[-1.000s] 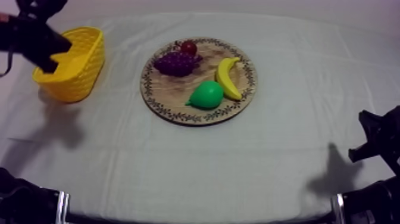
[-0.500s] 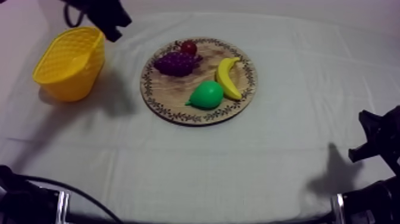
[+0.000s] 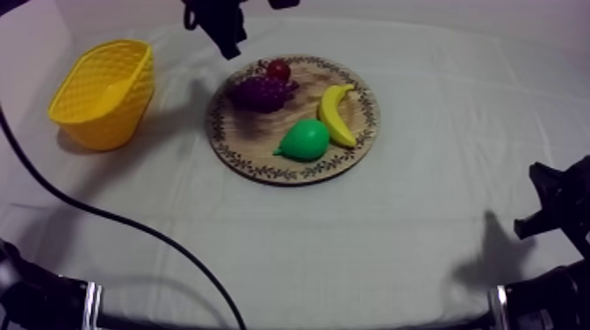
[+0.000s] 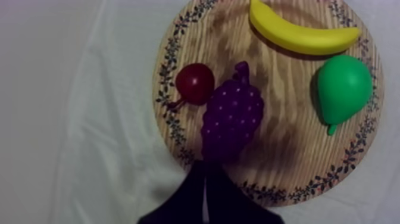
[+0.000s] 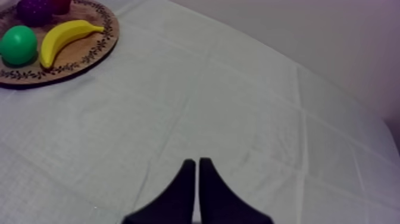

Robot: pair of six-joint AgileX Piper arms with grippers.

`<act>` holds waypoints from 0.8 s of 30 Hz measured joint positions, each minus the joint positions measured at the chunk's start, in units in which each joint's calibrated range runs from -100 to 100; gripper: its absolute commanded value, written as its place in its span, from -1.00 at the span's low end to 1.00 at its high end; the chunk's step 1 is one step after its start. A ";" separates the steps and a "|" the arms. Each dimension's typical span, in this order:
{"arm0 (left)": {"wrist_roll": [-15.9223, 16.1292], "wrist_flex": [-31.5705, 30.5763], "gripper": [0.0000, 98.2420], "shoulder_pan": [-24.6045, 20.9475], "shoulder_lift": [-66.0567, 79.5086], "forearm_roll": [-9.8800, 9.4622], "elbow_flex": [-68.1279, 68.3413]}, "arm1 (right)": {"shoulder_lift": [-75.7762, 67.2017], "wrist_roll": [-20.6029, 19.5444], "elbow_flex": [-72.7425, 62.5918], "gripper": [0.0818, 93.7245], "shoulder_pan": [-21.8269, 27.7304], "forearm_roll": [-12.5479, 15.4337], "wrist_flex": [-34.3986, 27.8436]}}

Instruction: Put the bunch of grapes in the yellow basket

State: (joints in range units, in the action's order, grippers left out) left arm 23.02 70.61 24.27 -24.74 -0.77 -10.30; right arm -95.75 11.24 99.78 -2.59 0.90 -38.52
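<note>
The purple bunch of grapes [image 3: 259,92] lies on the far left part of the round wooden board [image 3: 263,156], with a small red fruit [image 3: 278,69] just behind it. My left gripper [image 3: 226,39] hangs above the cloth just beyond the board's far left rim. In the left wrist view its fingers [image 4: 204,190] lie together as a narrow wedge, shut on nothing, at the board's rim right before the grapes [image 4: 231,116]. The yellow basket [image 3: 104,92] stands at the left, with nothing visible in it. My right gripper [image 3: 537,200] rests low at the right, shut [image 5: 197,173] over bare cloth.
A banana [image 3: 334,114] and a green pear [image 3: 305,139] share the board's right and front parts. In the left wrist view the small red fruit [image 4: 195,83] touches the grapes' side. Open cloth lies between basket and board.
My left arm has swung right, from over the basket to the board's far left rim near the grapes. The right arm and the fruit have stayed put.
</note>
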 measured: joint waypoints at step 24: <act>-1.74 6.36 0.36 1.23 -5.46 -1.79 -5.12 | 0.00 0.00 0.00 -0.99 0.00 0.00 0.00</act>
State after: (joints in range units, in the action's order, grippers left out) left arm 21.28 76.97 25.51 -30.20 -2.56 -15.42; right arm -95.75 11.24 99.78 -2.59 0.90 -38.52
